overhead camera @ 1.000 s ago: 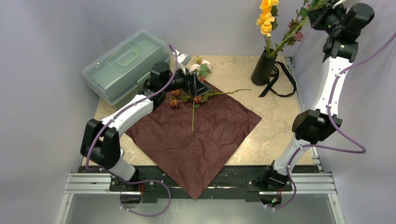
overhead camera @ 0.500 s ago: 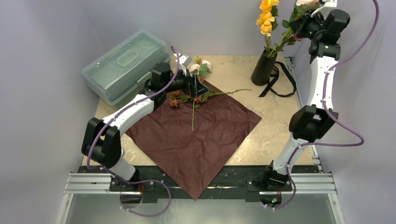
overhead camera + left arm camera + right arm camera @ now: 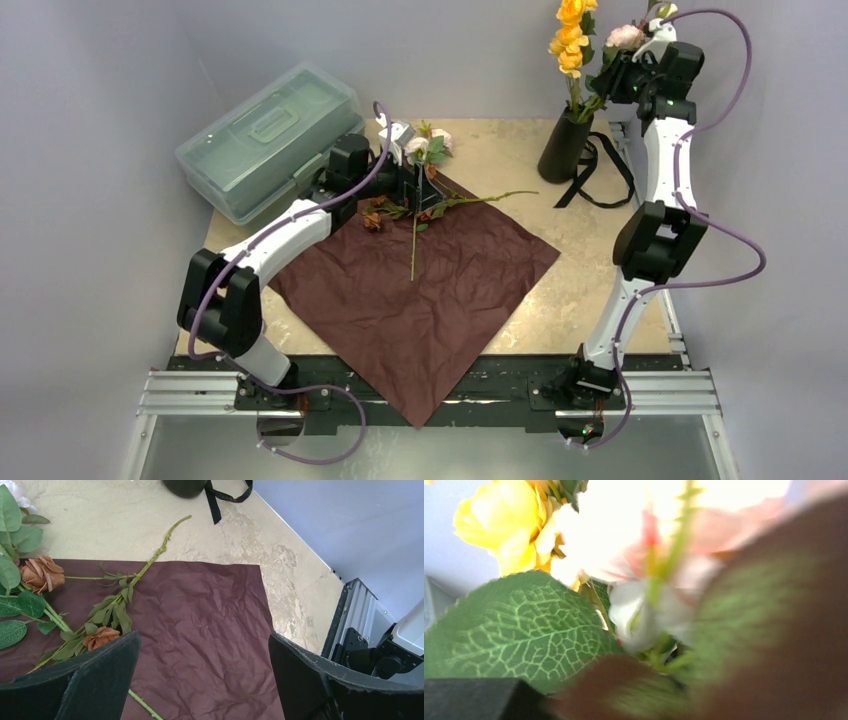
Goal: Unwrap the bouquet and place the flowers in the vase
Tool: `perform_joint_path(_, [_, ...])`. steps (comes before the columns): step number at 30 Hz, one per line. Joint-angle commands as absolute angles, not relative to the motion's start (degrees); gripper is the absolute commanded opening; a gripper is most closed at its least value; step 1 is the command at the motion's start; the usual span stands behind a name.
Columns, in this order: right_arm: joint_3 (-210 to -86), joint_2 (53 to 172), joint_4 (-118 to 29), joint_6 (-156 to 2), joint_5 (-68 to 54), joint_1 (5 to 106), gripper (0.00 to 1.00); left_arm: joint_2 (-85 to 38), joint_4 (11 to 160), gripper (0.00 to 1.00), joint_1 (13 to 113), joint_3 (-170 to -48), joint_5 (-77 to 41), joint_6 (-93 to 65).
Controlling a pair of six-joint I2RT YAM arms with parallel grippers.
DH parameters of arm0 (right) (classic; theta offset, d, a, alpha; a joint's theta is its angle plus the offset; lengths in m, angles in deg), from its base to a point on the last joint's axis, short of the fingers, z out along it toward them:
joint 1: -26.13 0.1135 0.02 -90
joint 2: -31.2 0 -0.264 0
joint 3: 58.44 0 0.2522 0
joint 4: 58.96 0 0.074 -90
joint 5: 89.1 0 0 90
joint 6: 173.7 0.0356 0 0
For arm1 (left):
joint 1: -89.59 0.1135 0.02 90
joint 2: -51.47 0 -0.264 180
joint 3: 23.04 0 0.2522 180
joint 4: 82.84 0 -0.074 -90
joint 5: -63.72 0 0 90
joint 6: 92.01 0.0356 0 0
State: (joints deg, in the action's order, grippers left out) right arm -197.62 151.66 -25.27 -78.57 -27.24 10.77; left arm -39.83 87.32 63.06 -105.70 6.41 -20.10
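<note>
Crowding the right wrist camera, flowers point(image 3: 499, 525) hide the vase point(image 3: 565, 147) shown overhead.

The wrapping paper point(image 3: 420, 300) lies spread flat in the middle of the table point(image 3: 590, 270), turned cornerwise — its near corner hangs over the table's front edge, between the two arm bases. On its far corner lie the loose flowers point(image 3: 425, 212); one stem reaches right, off the paper onto the table, and another points toward the front. The left end effector point(image 3: 410, 180) sits at that same corner, above them. The lidded box point(image 3: 265, 135) stands at the back left, beside the paper. The vase point(image 3: 565, 147) stands at the back right, apart from the paper, with more blooms point(image 3: 570, 45) in it. The ribbon point(image 3: 600, 180) lies just right of the vase — the right end effector point(image 3: 615, 75) is among the blooms above.
</note>
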Motion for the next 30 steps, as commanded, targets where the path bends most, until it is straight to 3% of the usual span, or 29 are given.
perform_joint_path(1, [-202.0,149.7,-24.9,-79.9,-25.8,11.2,0.50,-40.3,86.9,1.00,63.6,-108.2,5.5,-18.2])
perform_joint_path(6, [-202.8,148.2,-25.3,-80.5,-25.3,11.1,0.68,-40.9,86.8,1.00,63.7,-108.2,4.9,-18.5])
perform_joint_path(16, [-201.1,142.9,-23.4,-80.8,-21.7,9.9,0.93,-40.7,86.2,1.00,64.6,-107.5,3.1,-17.9])
perform_joint_path(21, [-201.7,140.6,-18.8,-80.2,-23.4,7.9,0.98,-40.5,86.9,1.00,65.3,-106.4,3.0,-18.8])
perform_joint_path(30, [-193.6,131.4,-12.5,-85.0,-29.0,8.0,0.98,-40.8,89.3,1.00,69.0,-104.8,4.8,-23.4])
